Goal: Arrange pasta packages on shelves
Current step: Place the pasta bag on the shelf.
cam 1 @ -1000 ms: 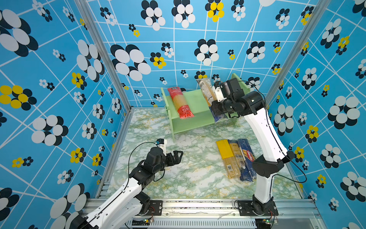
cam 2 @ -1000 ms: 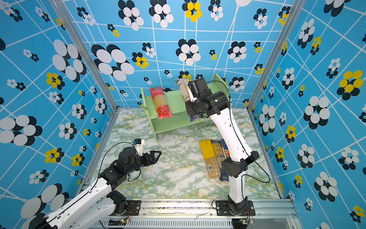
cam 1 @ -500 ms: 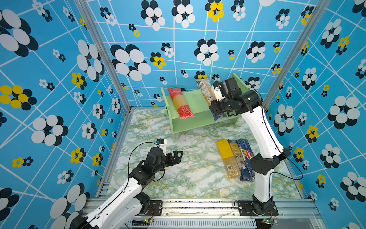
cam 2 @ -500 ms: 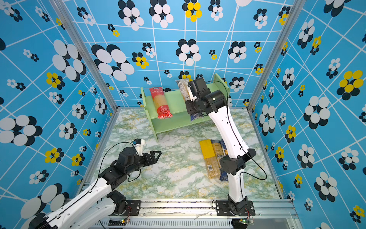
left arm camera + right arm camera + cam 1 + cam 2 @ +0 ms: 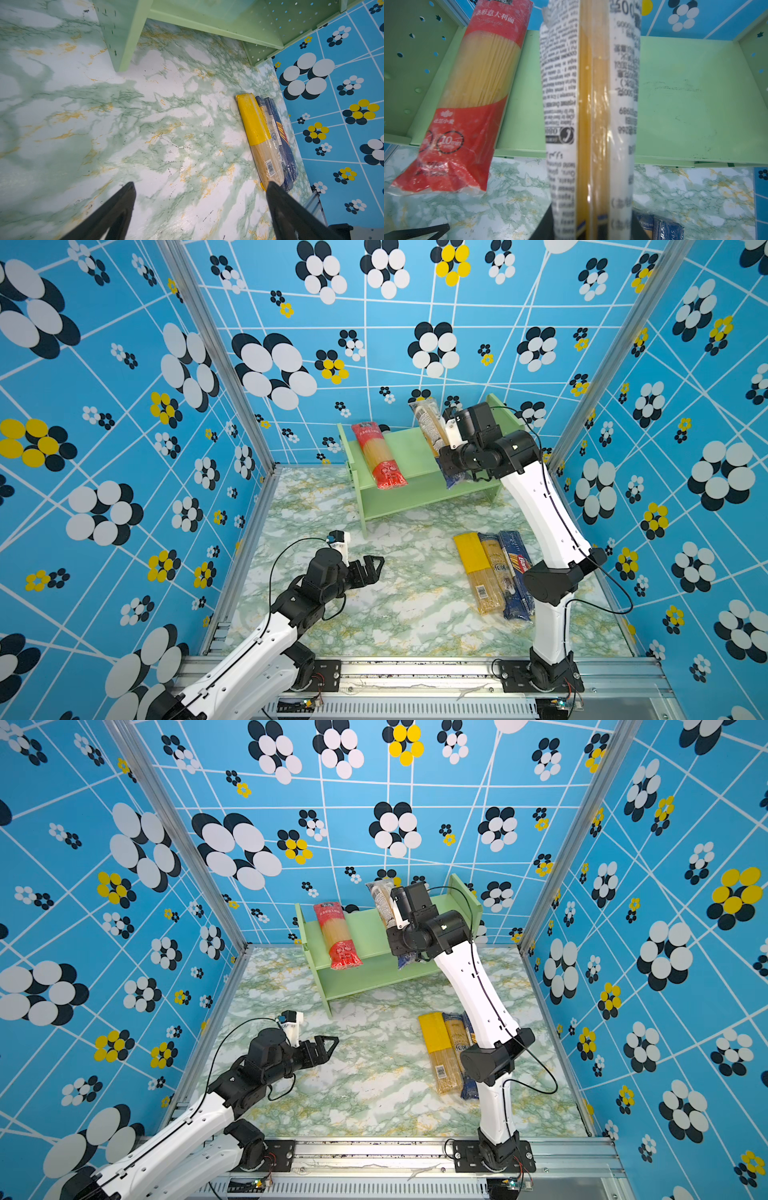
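Note:
The pale green shelves (image 5: pixel 411 452) (image 5: pixel 365 932) stand at the back. A red pasta package (image 5: pixel 380 456) (image 5: pixel 477 83) lies on the top shelf and overhangs its front edge. To its right my right gripper (image 5: pixel 591 228) (image 5: pixel 446 458) is shut on the clear, white-labelled package (image 5: pixel 428 423) (image 5: pixel 589 104) near its dark blue end, holding it lengthwise over the top shelf. Yellow (image 5: pixel 473 568) (image 5: pixel 252 120), brownish (image 5: pixel 494 568) and dark blue Barilla (image 5: pixel 517 572) packages lie side by side on the table. My left gripper (image 5: pixel 374 566) (image 5: pixel 200 187) hovers open at the front left, holding nothing.
The marble-patterned table (image 5: pixel 407 614) is boxed in by blue flowered walls (image 5: pixel 124 448) on three sides. My right arm's elbow (image 5: pixel 548 580) hangs over the Barilla package. A metal rail (image 5: pixel 415 668) runs along the front edge.
My right arm has carried the clear package slightly farther back over the top shelf, its elbow shifting left. The left arm has not moved.

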